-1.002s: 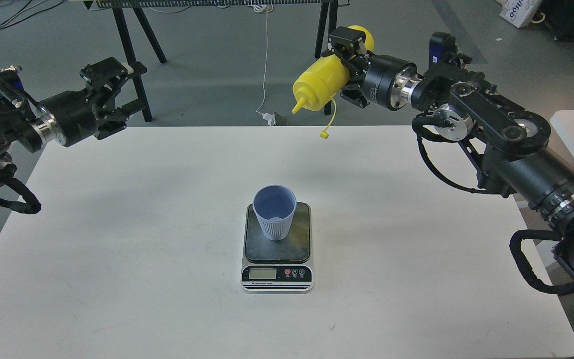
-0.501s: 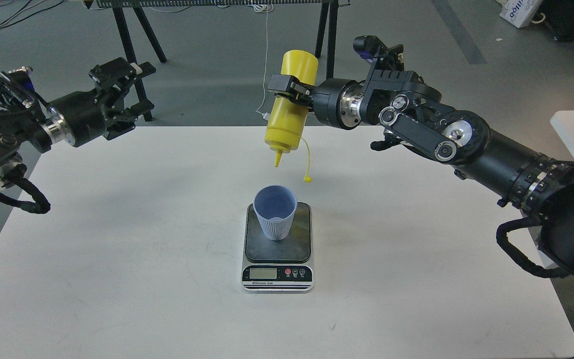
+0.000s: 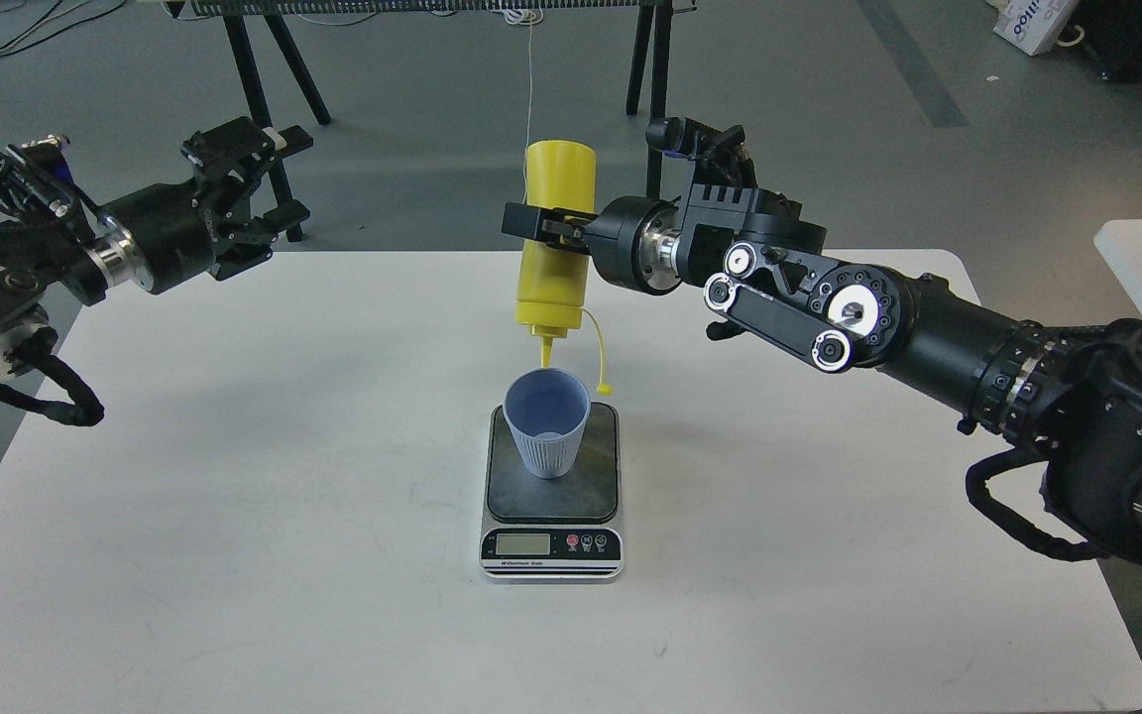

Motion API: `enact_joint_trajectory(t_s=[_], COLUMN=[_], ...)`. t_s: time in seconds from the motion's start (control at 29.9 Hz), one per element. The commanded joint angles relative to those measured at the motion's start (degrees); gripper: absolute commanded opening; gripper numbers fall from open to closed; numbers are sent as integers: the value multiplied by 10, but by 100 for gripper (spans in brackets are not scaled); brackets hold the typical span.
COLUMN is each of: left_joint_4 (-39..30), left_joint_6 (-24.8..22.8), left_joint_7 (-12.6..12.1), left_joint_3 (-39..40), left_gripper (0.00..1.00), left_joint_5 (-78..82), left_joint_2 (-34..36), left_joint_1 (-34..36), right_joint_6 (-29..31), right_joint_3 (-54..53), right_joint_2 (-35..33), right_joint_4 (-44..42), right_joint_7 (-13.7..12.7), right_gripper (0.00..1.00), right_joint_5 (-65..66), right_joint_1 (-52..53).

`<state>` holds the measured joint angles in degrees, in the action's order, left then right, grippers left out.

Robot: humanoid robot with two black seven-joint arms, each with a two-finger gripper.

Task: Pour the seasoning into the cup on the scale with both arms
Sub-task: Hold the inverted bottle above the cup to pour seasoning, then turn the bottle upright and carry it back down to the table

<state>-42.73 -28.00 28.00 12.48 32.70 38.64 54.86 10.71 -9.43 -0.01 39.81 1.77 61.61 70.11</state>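
spread apart and holding nothing, the jaws of the left gripper [image 3: 269, 174] hang over the far left corner of the white table [image 3: 234, 516], well apart from everything the task needs. that placement reads as a waiting post: the arm is clear of the pour line yet close enough to come in if the cup needs steadying.

toward the middle, the cup [image 3: 546, 421] stands upright on the rear part of the scale [image 3: 552, 496], mouth open upward, so whatever falls in is weighed directly; the display at the front faces the camera and stays unobstructed, though its digits are too small to read.

directly above the cup the seasoning [image 3: 556, 243] is held upside down, nozzle pointing straight down and just over the rim, not touching it. its tethered cap dangles free beside the cup, so the nozzle is open. holding it vertical and low looks meant to keep the stream short and inside the cup. no flow can be made out.

on the right, the right gripper [image 3: 543, 226] has its jaws pinching the bottle around mid-body, reaching in sideways so the wrist stays clear of the cup.
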Motion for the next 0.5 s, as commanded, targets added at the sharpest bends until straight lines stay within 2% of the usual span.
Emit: enact_joint_trajectory(t_s=[0.0, 0.13, 0.27, 0.47], left_joint_4=[0, 5, 7, 21], left_joint_6=[0, 0, 0, 0], left_joint_7=[0, 0, 0, 0], left_joint_3=[0, 0, 1, 1], left_gripper=[95, 95, 95, 96], left_joint_5=[0, 0, 0, 1], left_joint_2=[-1, -1, -1, -9], left_joint_1=[0, -1, -1, -2], right_joint_6=[-2, -2, 5, 10], right_joint_3=[3, -20, -96, -227], right_joint_2=[0, 0, 0, -24], right_joint_4=[0, -1, -3, -1], right_joint_7=[1, 0, -7, -30], right_gripper=[1, 1, 1, 1], right_joint_5=[0, -10, -26, -175], right_joint_1=[-2, -1, 0, 3])
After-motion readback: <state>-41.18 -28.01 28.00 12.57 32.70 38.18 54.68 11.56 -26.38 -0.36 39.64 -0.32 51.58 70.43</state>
